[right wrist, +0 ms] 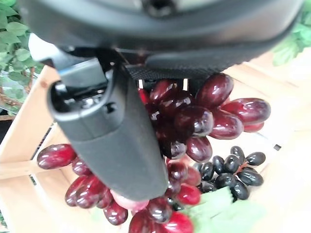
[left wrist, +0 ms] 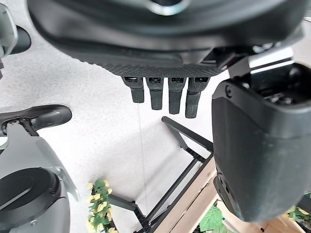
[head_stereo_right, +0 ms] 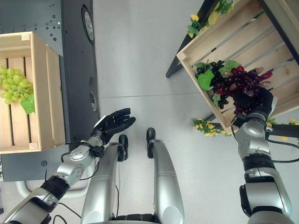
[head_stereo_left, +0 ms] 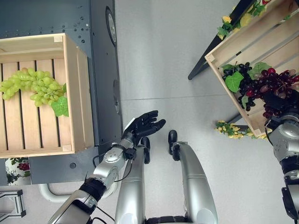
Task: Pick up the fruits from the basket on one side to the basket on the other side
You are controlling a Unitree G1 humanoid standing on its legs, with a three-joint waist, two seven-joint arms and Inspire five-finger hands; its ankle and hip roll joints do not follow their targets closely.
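Observation:
A wooden crate (head_stereo_left: pixel 74 93) on my left holds a bunch of green grapes (head_stereo_left: pixel 35 86) with a leaf. On my right, a tilted wooden crate (head_stereo_right: pixel 215 30) holds red grapes (head_stereo_right: pixel 238 79) and black grapes (head_stereo_right: pixel 210 67) with green leaves. My right hand (head_stereo_right: pixel 252 100) is inside that crate, shut on the red grapes (right wrist: pixel 209 111); its thumb (right wrist: pixel 116 141) lies across the bunch, and its fingers are hidden behind the fruit. The black grapes (right wrist: pixel 233 172) lie just beyond. My left hand (head_stereo_left: pixel 142 125) hangs open over the floor between the crates, fingers (left wrist: pixel 165 94) straight.
The left crate rests on a dark metal stand (head_stereo_left: pixel 100 70). Black legs (head_stereo_left: pixel 205 60) carry the right crate. Yellow artificial flowers (head_stereo_left: pixel 231 129) sit under its near corner, and more (head_stereo_left: pixel 243 18) at its far side. Grey floor separates the two crates.

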